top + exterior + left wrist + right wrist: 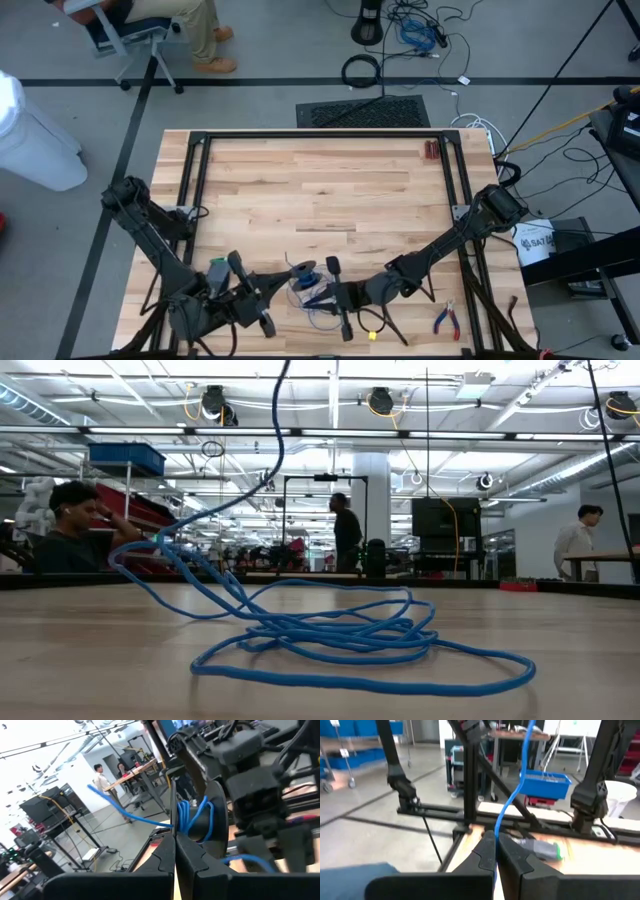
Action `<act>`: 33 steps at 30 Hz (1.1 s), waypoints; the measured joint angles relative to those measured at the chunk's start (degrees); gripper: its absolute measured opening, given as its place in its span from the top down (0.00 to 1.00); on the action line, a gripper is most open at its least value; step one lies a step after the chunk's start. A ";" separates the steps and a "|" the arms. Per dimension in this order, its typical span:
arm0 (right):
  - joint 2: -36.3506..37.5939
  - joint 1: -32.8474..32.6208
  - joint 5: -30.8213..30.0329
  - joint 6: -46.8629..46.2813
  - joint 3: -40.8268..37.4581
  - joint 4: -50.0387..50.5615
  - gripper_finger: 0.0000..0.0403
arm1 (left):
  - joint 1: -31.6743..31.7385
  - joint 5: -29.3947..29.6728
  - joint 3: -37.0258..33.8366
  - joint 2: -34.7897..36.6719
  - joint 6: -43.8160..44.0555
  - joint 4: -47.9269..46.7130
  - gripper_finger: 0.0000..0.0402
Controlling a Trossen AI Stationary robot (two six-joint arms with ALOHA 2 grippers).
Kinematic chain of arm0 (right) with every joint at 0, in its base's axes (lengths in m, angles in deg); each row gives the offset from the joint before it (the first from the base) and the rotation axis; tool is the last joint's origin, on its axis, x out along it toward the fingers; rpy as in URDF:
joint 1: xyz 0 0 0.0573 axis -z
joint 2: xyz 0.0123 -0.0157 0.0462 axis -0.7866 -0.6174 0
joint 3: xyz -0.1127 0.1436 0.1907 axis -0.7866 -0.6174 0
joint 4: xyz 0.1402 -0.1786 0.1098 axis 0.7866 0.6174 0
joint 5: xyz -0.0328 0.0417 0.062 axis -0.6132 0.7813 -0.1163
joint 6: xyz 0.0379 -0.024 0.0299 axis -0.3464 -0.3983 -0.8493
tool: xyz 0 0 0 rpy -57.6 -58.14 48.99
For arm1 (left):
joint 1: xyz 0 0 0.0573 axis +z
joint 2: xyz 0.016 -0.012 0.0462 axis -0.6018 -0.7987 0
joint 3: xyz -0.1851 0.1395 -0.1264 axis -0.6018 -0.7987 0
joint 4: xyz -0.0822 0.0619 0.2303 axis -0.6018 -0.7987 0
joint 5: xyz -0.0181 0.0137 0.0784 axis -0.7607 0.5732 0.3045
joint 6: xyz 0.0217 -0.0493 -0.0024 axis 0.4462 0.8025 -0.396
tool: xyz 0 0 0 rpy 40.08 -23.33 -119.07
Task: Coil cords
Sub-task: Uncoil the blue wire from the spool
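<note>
Right pincer clamped on thin blue cord, left one on the black spool's rim.
I see left pincer point(175, 837) pinching the spool's rim and right pincer point(495, 842) pinching the cord point(330, 630); slack glossy loops sprawl on wooden tabletop point(90, 660).

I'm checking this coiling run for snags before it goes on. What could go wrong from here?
1. The blue cord lies in loose, overlapping loops on the table; pulling more in could tighten them into a knot.
2. The left gripper is shut on the rim of the black spool, whose few turns look loose and might slip off.
3. The right gripper pinches only one thin strand, which may slide out.
</note>
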 joint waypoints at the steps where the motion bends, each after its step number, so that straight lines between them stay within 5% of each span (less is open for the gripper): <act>1: 0.00 0.02 -0.10 -0.01 0.00 0.87 1.00 | -0.44 0.02 0.20 0.00 0.01 -0.01 1.00; 15: 0.24 2.39 -0.45 -3.89 0.00 15.09 0.99 | -5.91 0.01 3.93 0.00 0.10 0.04 1.00; 27: 10.12 2.22 2.20 -19.15 0.00 41.46 0.84 | -8.46 0.00 3.97 0.18 0.58 0.19 1.00; 33: 14.14 -1.44 2.50 -14.62 0.00 34.97 0.78 | -8.44 0.00 3.97 0.22 2.08 0.06 1.00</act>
